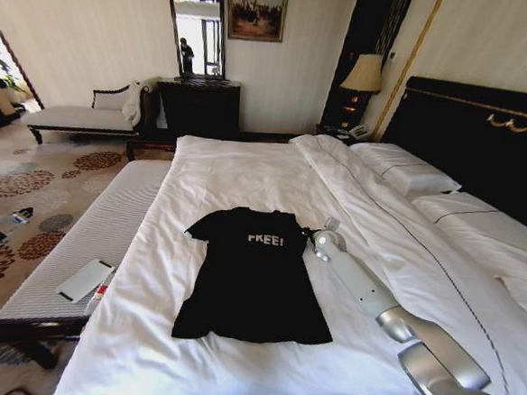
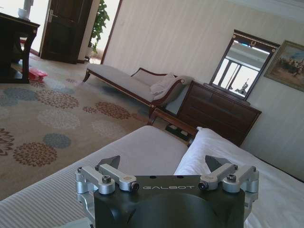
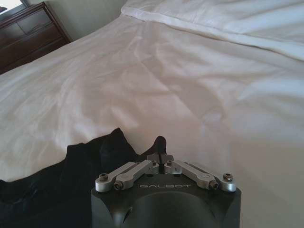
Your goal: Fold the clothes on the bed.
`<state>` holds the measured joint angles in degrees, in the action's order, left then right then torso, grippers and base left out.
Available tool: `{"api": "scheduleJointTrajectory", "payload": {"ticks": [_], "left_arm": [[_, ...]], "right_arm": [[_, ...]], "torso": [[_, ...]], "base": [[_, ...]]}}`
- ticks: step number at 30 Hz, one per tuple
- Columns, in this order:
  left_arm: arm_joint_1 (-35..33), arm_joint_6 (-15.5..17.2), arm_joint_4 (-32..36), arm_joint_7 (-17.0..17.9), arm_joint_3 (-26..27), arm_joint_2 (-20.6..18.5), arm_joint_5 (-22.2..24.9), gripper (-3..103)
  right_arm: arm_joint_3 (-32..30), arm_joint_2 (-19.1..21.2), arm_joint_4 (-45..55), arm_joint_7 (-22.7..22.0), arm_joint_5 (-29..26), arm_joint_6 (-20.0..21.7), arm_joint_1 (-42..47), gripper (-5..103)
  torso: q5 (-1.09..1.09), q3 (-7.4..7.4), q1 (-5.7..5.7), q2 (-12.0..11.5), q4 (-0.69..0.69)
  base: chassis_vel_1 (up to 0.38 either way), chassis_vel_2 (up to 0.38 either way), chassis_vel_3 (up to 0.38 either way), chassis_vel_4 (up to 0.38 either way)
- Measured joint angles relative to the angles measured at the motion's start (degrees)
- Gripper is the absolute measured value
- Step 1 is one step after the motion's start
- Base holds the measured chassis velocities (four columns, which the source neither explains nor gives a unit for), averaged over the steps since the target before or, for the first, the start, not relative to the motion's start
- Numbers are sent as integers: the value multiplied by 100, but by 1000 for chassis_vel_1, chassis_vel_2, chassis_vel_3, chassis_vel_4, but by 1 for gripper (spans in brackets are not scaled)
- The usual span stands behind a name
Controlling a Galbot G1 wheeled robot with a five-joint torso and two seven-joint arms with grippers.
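Left gripper (image 2: 163, 178) sits off the bed's left edge w/ its fingers spread wide, nothing between them, pointing out over the striped bench (image 1: 108, 214) toward the dresser, so it's basically idle rn. Moving right: the black T-shirt (image 1: 253, 283) lies flat on the white duvet of the bed (image 1: 247, 169), close to the foot edge and a bit left of middle, collar toward the dresser wall, hem toward the robot. Right gripper (image 3: 161, 159) is at the shirt's right sleeve/shoulder, fingertips pressed together on a little peak of black fabric, looks like a pinch on the sleeve edge.

Handling-wise imo: shirt is thin, floppy, super light, so it'll drape and bunch instead of holding shape, and may drag across the duvet. Best grab spots are prob sleeve ends, shoulder seams or hem corners, pinching just the cloth and not the duvet under it
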<state>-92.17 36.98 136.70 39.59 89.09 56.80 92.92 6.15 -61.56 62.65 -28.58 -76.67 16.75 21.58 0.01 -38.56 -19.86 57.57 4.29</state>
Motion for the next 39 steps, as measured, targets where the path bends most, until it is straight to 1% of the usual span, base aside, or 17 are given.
{"api": "scheduleJointTrajectory", "payload": {"ticks": [8,18,19,20,22,24,25,26,27,28,29,30,31,34,35,37,39], "left_arm": [[159,-1,-46,-14,-196,20,-42,100],[236,-13,-113,-105,-416,45,-207,100],[236,-13,-131,-107,-424,38,-207,100],[236,-13,-131,-107,-424,38,-207,100],[234,-13,-208,-109,-455,-4,-217,100],[229,-13,-225,-109,-453,-28,-217,100],[219,-13,-253,-110,-419,-99,-187,100],[219,-13,-253,-110,-419,-99,-187,100],[212,-13,-287,-111,-367,-182,-139,100],[213,-13,-343,-111,-290,-314,-52,100],[221,-13,-407,-105,-223,-452,52,100],[228,-13,-440,-102,-191,-528,114,100],[228,-13,-440,-102,-191,-528,114,100],[275,-19,-651,-77,-120,-982,301,100],[316,-21,-713,-65,-121,-1127,340,100],[349,-23,-739,-50,-130,-1212,383,100],[425,-17,-754,58,-179,-1378,648,100]], "right_arm": [[-517,476,426,-61,-33,-173,593,0],[-1182,476,303,197,221,-435,1181,0],[-1203,456,294,219,253,-443,1208,5],[-1203,456,294,219,253,-443,1208,5],[-1299,336,285,253,336,-456,1288,16],[-1332,303,306,244,339,-456,1308,16],[-1417,261,378,196,338,-456,1337,26],[-1417,261,378,196,338,-456,1337,26],[-1544,243,469,124,322,-458,1355,26],[-1706,240,589,20,287,-462,1372,37],[-1874,248,733,-95,270,-486,1394,37],[-1957,259,797,-135,274,-508,1405,43],[-1957,259,797,-135,274,-508,1405,43],[-2642,483,1303,-267,420,-726,1581,59],[-2889,567,1451,-286,426,-759,1678,65],[-3061,622,1540,-296,429,-778,1761,65],[-3481,734,1723,-335,395,-804,2049,76]], "torso": [[1,0,0,0,4],[0,1,0,0,3],[0,0,0,0,3],[0,0,0,0,3],[-2,0,0,0,2],[-1,0,0,0,1],[0,0,0,0,0],[0,0,0,0,0],[0,0,0,0,0],[-2,0,0,0,0],[-2,0,0,0,1],[1,0,0,0,1],[1,0,0,0,1],[-4,0,0,0,3],[0,0,0,0,4],[-1,1,0,0,3],[-2,1,0,0,2]], "base": [[0,0,0,0],[0,0,0,0],[0,0,0,0],[0,0,0,0],[0,0,0,0],[0,0,0,0],[0,0,0,0],[0,0,0,0],[0,0,0,0],[0,0,0,0],[0,0,0,0],[0,0,0,0],[0,0,0,0],[0,0,0,0],[0,0,0,0],[0,0,0,0],[0,0,0,0]]}}
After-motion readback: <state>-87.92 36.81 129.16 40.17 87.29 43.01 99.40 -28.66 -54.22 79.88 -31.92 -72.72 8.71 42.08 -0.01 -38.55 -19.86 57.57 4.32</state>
